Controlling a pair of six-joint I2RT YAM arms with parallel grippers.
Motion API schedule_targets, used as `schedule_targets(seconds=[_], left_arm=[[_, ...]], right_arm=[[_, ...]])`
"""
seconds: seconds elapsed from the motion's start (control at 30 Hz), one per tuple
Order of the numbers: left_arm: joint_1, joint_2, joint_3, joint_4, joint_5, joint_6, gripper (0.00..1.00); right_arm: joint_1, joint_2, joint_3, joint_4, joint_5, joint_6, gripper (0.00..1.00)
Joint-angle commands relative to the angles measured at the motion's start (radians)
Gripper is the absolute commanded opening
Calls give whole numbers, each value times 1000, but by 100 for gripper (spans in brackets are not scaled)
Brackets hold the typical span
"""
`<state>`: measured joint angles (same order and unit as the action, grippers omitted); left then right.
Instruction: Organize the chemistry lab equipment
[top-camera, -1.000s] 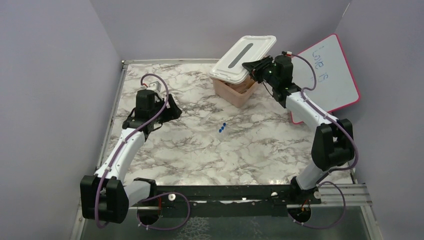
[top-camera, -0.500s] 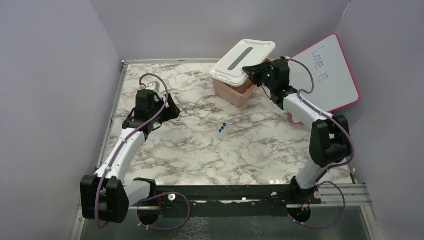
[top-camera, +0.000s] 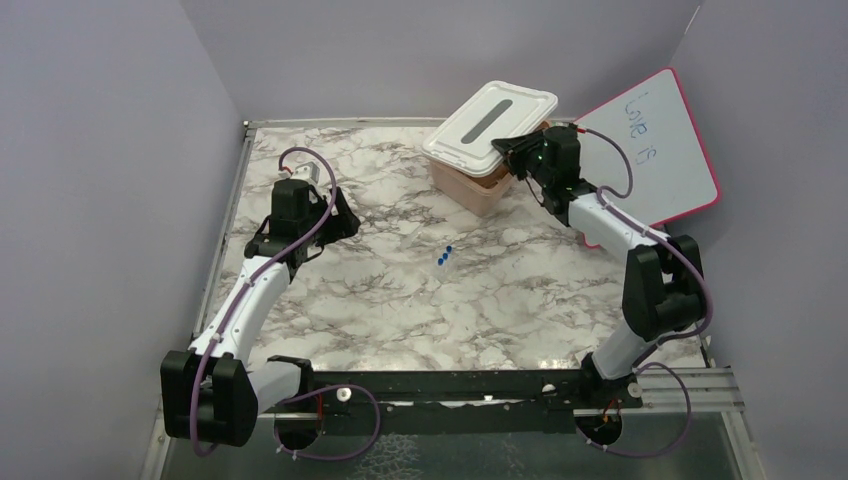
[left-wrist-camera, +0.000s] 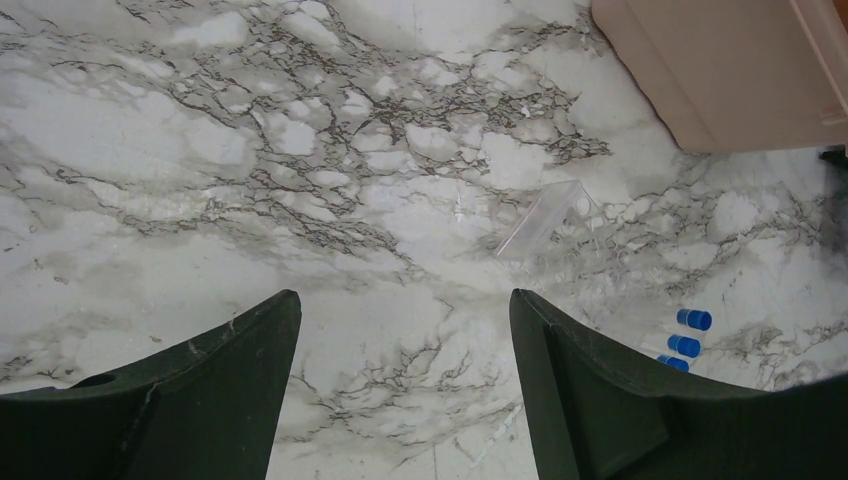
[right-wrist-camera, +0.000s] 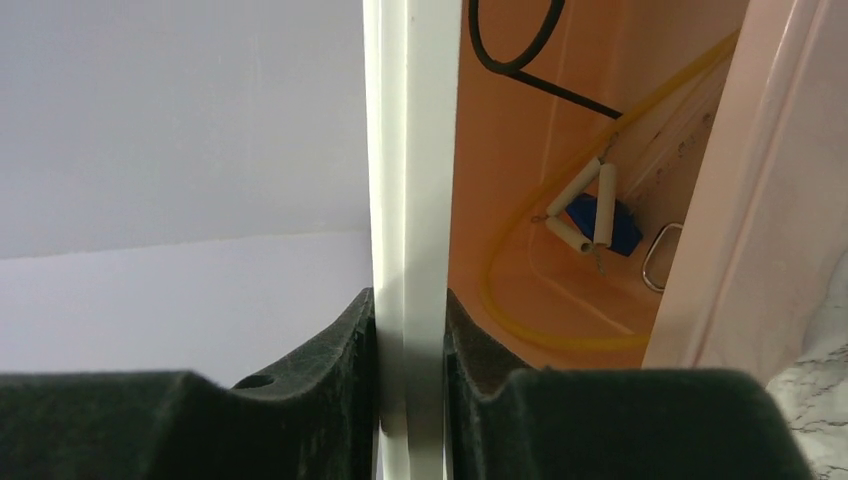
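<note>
Right wrist view: the right gripper (right-wrist-camera: 410, 335) is clamped on the edge of the white lid (right-wrist-camera: 410, 150), held tilted over the pink bin (right-wrist-camera: 740, 200). Inside lie the tube (right-wrist-camera: 500, 250), wire ring (right-wrist-camera: 510, 70) and blue cap (right-wrist-camera: 605, 225). Blue-tipped pieces (left-wrist-camera: 686, 340) lie on the table (left-wrist-camera: 200, 150) near the left gripper (left-wrist-camera: 400, 340), spread wide and empty. Risk: the thin-edge pinch may slip, dropping the lid; closing now shuts those pieces out.

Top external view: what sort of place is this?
Probably a staged robot test cell, not a working laboratory: plain lilac walls box in one marble-patterned table, the left arm and right arm are bolted to a rail at its near edge, with a pink bin and whiteboard as props.
</note>
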<state>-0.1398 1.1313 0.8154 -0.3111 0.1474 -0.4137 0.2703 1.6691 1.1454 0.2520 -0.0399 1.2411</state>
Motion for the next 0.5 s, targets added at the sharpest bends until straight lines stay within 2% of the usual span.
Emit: schedule_targets(seconds=[0.0,0.13,0.47], left_arm=[[-5,3,-2,24,-17,10,79],[-4,4,-2,24,-16,10,79],[-4,5,-4,23,-18,9,79]], right_arm=[[-12,-58,-10,-93,152,-16,30],[-11,-72,-9,-183,211,17,41],[-12,-99,13,-374,316,43,49]])
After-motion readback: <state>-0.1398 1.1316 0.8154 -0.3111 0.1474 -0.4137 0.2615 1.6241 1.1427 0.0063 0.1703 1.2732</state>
